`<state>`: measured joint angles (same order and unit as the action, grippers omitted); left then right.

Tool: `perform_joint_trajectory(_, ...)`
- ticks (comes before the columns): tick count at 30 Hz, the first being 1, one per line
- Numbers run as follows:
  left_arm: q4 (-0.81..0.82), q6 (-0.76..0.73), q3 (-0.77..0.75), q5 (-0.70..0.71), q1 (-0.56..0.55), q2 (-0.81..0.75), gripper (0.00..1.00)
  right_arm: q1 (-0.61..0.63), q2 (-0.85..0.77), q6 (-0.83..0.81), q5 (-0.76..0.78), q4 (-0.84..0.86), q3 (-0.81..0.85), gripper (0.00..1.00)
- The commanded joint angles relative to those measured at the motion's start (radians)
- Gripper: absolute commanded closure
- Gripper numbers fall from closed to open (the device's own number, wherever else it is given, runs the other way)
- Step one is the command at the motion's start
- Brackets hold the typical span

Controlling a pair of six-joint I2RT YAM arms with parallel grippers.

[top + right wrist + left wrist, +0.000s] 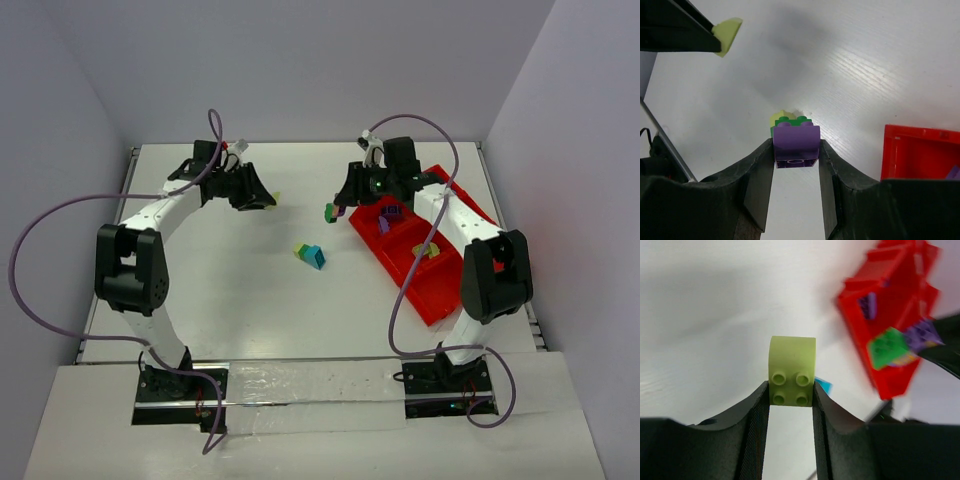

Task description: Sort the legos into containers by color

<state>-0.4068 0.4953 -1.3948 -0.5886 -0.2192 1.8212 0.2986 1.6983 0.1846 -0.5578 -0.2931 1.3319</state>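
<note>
My left gripper [266,199] is shut on a pale yellow-green lego [792,371], held above the table at the back left; the brick's four studs face the wrist camera. My right gripper [796,152] is shut on a purple lego [796,145] that is snapped to a green one [792,121] and a pale yellow piece behind it. That stack [330,211] hangs just left of the red tray's [425,290] far corner. A teal and yellow stack [311,255] lies on the table between the arms. In the tray's compartments lie purple legos [390,213] and a yellow-green one [428,249].
The tray [900,295] lies slanted along the right side, under the right arm. The two grippers face each other at the back, a short gap apart. White walls close the table on three sides. Purple cables loop off both arms.
</note>
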Motion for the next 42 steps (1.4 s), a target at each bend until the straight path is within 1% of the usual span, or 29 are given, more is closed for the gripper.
perform_joint_trajectory(1, -0.096, -0.006, -0.056, 0.397, -0.080, 0.067, 1.00, -0.018, -0.064, -0.031, 0.038, -0.023, -0.015, 0.95)
perform_joint_trajectory(4, -0.108, 0.003, -0.059, 0.545, -0.129, 0.108, 1.00, -0.021, -0.068, -0.030, 0.041, -0.025, -0.016, 0.95)
perform_joint_trajectory(7, -0.115, 0.005, -0.063, 0.581, -0.159, 0.135, 1.00, -0.021, -0.073, -0.033, 0.042, -0.027, -0.016, 0.95)
perform_joint_trajectory(12, -0.110, 0.018, -0.050, 0.640, -0.176, 0.155, 1.00, -0.022, -0.074, -0.036, 0.045, -0.030, -0.016, 0.95)
perform_joint_trajectory(13, -0.109, 0.020, -0.048, 0.643, -0.179, 0.160, 0.99, -0.022, -0.074, -0.037, 0.045, -0.031, -0.016, 0.95)
perform_joint_trajectory(16, -0.106, 0.019, -0.042, 0.637, -0.184, 0.165, 0.87, -0.024, -0.074, -0.039, 0.042, -0.031, -0.014, 0.95)
perform_joint_trajectory(17, -0.106, 0.018, -0.040, 0.636, -0.186, 0.164, 0.78, -0.024, -0.073, -0.038, 0.041, -0.031, -0.014, 0.95)
perform_joint_trajectory(20, -0.108, 0.011, -0.038, 0.629, -0.194, 0.157, 0.41, -0.024, -0.071, -0.038, 0.037, -0.031, -0.012, 0.95)
perform_joint_trajectory(22, -0.129, 0.001, -0.049, 0.633, -0.200, 0.153, 0.08, -0.025, -0.071, -0.036, 0.032, -0.031, -0.010, 0.95)
perform_joint_trajectory(23, -0.144, -0.002, -0.059, 0.637, -0.204, 0.152, 0.01, -0.026, -0.072, -0.036, 0.028, -0.031, -0.008, 0.95)
perform_joint_trajectory(26, -0.197, -0.028, -0.115, 0.652, -0.206, 0.121, 0.01, -0.025, -0.076, -0.038, 0.013, -0.037, 0.002, 0.95)
perform_joint_trajectory(28, -0.232, -0.048, -0.158, 0.637, -0.199, 0.079, 0.01, -0.024, -0.083, -0.045, -0.004, -0.045, 0.011, 0.95)
perform_joint_trajectory(31, -0.234, -0.089, -0.189, 0.528, -0.176, -0.013, 0.02, -0.028, -0.095, -0.057, -0.045, -0.046, 0.015, 0.95)
perform_joint_trajectory(32, -0.230, -0.110, -0.194, 0.435, -0.167, -0.026, 0.02, -0.032, -0.100, -0.057, -0.075, -0.046, 0.016, 0.95)
perform_joint_trajectory(36, -0.173, -0.147, -0.190, 0.205, -0.137, -0.084, 0.05, -0.035, -0.111, -0.063, -0.141, -0.032, 0.020, 0.95)
perform_joint_trajectory(39, -0.114, -0.138, -0.159, 0.039, -0.136, -0.100, 0.06, -0.038, -0.115, -0.054, -0.175, -0.024, 0.023, 0.95)
perform_joint_trajectory(42, -0.096, -0.114, -0.138, 0.039, -0.135, -0.089, 0.07, -0.037, -0.119, -0.051, -0.174, -0.022, 0.024, 0.95)
